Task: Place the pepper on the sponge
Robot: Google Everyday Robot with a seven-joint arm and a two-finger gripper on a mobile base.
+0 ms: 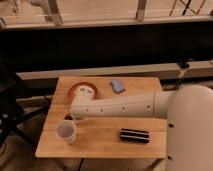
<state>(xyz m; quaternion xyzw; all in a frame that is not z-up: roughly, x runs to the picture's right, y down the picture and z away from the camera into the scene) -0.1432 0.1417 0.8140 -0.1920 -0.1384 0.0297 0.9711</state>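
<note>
The light blue sponge [117, 86] lies flat at the back of the wooden table [105, 145], right of centre. My white arm [125, 105] reaches across the table from the right. Its wrist ends in front of the orange bowl [80, 89]. The gripper [69, 116] shows only as a dark tip below the wrist, close to the table's left side and just behind the white cup [66, 131]. The pepper is hidden from this view.
A black rectangular object [134, 135] lies near the front right of the table. The robot's white body [190, 130] fills the right side. A dark wall and a ledge run behind the table, and dark chair legs [15, 120] stand at the left.
</note>
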